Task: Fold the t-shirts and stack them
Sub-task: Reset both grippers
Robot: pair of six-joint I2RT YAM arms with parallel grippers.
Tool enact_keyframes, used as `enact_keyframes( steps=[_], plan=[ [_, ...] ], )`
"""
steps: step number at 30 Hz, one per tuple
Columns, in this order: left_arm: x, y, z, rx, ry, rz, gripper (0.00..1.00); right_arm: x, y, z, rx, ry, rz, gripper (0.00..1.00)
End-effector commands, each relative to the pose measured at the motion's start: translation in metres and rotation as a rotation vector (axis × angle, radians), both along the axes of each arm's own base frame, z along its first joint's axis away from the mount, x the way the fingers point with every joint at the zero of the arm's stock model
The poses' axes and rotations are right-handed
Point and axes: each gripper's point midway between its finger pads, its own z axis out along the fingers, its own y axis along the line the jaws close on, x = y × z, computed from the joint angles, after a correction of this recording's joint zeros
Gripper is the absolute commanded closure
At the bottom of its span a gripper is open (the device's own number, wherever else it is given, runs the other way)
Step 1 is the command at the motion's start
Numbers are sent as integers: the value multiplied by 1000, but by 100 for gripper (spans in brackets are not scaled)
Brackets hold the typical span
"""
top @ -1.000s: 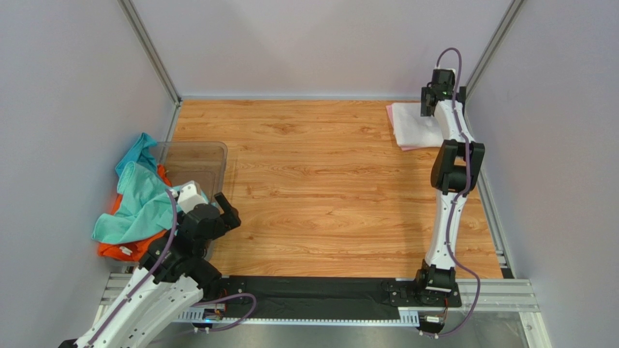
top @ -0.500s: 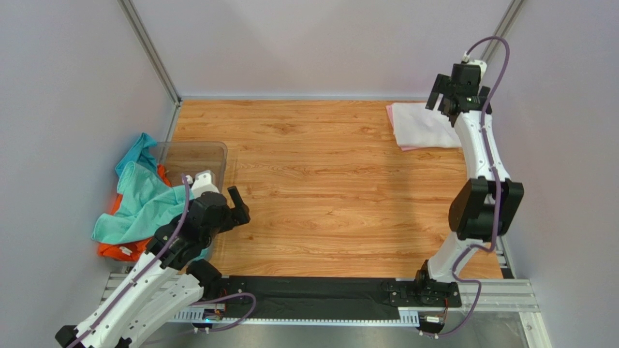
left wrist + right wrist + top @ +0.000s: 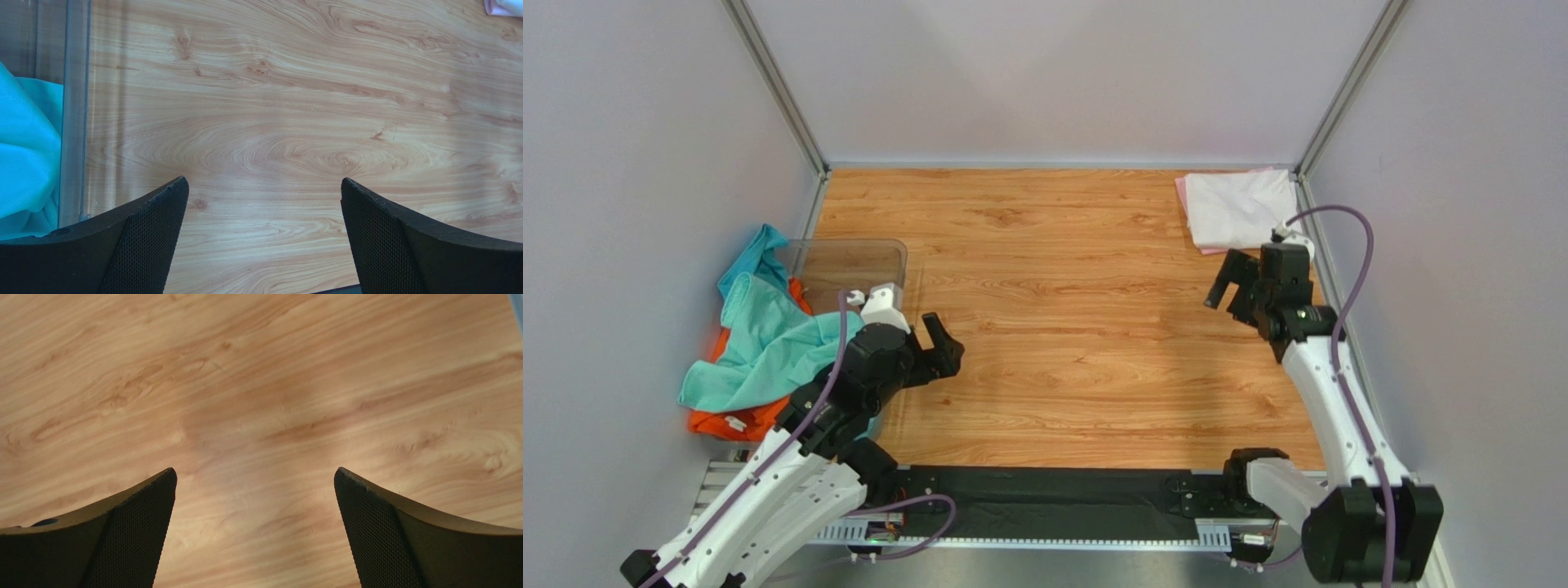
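Three pale walls [image 3: 1063, 74] enclose the wood-grain table [image 3: 1075, 331] bearing a white t-shirt [image 3: 1241, 206]

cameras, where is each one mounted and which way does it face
Top external: above, behind the bases, looking down on the table; both arms, left gripper, right gripper show.
Left wrist: on that wrist, facing down at wood; its open fingers show.
Right wrist: likewise, over bare wood; its open fingers show.
Shared: top and left wrist both see teal t-shirt, clear bin.
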Motion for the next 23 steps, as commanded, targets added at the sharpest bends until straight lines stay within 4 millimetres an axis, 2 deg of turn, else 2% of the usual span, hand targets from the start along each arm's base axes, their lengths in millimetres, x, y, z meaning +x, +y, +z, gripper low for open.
enact_keyframes(
  steps=[1,2,3,4,7,11,18,21,23],
  plan=[
    [5,-10,8,-27,-54,-50,0,-19,15,3,85,-91,22,0],
    [5,-9,8,-28,-56,-49,0,-25,15,0,87,-96,23,0],
    [5,-10,7,-28,-56,-50,0,-33,15,-12,95,-77,15,0],
    [5,-10,7,-33,-58,-46,0,-38,16,-8,104,-105,10,0],
    [5,-11,6,-48,-64,-50,0,-46,20,-16,147,-115,-2,0],
    [1,-13,5,-74,-61,-54,0,-53,21,-15,160,-162,-11,0],
    [-4,-6,-1,-83,-46,-23,0,-54,14,-15,146,-197,-46,0],
    [-6,-2,-7,-73,-25,-1,0,-51,21,-16,165,-207,-11,0],
    [-8,-1,-8,-78,-17,7,0,-52,17,-18,155,-204,-34,0]
  ],
)
